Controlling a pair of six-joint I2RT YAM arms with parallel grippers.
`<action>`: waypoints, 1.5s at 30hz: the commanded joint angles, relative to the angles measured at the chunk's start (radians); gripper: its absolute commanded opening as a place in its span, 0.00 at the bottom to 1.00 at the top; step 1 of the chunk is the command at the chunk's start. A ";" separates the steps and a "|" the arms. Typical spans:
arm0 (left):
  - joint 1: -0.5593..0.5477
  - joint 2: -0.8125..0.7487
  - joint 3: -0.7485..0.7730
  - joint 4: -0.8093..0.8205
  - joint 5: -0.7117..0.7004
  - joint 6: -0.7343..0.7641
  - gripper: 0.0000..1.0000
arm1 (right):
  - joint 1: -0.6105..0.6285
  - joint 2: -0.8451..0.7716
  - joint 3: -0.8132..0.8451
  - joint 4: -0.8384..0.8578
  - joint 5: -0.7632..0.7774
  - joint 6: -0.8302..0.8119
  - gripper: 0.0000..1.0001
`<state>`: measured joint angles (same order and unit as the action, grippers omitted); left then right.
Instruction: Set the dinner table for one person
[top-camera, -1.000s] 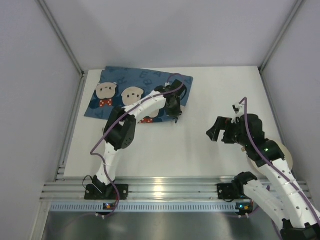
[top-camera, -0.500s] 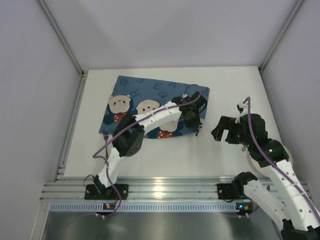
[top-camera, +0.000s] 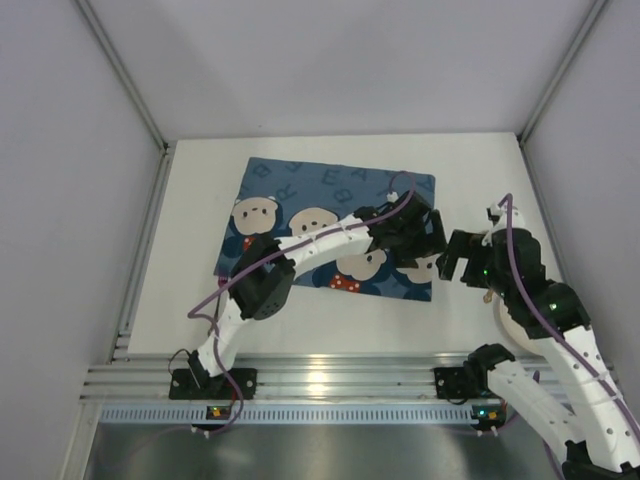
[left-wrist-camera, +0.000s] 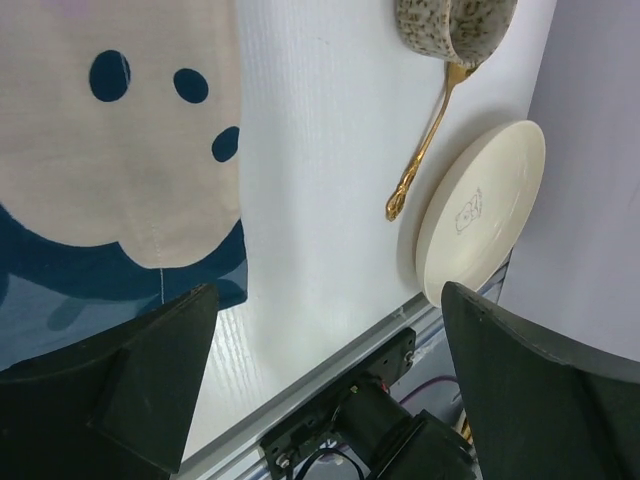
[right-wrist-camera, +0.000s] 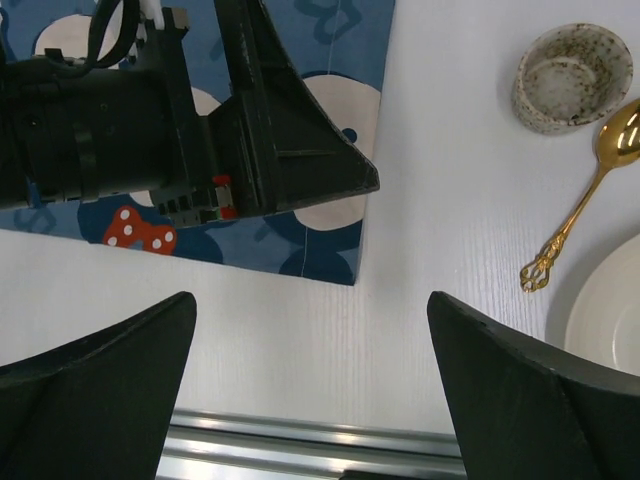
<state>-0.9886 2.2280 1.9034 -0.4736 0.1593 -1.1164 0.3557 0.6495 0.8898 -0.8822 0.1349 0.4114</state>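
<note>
The dinner table (top-camera: 330, 322) is a white top. A blue bear-print placemat (top-camera: 300, 190) lies flat on its middle. My left gripper (top-camera: 415, 240) hovers open over the mat's near right corner, with nothing between its fingers; its wrist view shows the mat's corner (left-wrist-camera: 110, 160) and bare table (left-wrist-camera: 320, 150). Just right of the mat, my right gripper (top-camera: 465, 262) is open and empty. Its wrist view takes in the left gripper (right-wrist-camera: 300, 130) above the placemat (right-wrist-camera: 330, 250). On the table's right side lie a speckled bowl (right-wrist-camera: 572, 78), a gold spoon (right-wrist-camera: 585, 190) and a cream plate (right-wrist-camera: 610, 310).
Grey walls enclose the table on three sides, and an aluminium rail (top-camera: 330, 380) runs along the near edge. In the left wrist view the bowl (left-wrist-camera: 455, 25), spoon (left-wrist-camera: 420, 150) and plate (left-wrist-camera: 480, 215) sit close to the right wall. The right arm partly hides them from above.
The left gripper dragged the placemat from the far left to the middle of the table, then opened and let it go. The right gripper shifted slightly right.
</note>
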 joint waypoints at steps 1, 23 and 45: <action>0.024 -0.129 -0.015 0.031 -0.050 0.006 0.98 | 0.014 -0.013 0.064 -0.023 0.037 -0.017 1.00; 0.326 -0.256 -0.287 -0.252 -0.349 0.362 0.98 | 0.015 0.291 0.025 0.124 -0.374 0.000 0.36; 0.157 -0.142 -0.359 -0.304 -0.331 0.166 0.98 | -0.003 0.274 -0.003 0.083 -0.325 -0.037 0.00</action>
<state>-0.7918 2.0926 1.5684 -0.7742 -0.2234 -0.8562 0.3569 0.9218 0.8635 -0.8124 -0.2043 0.3916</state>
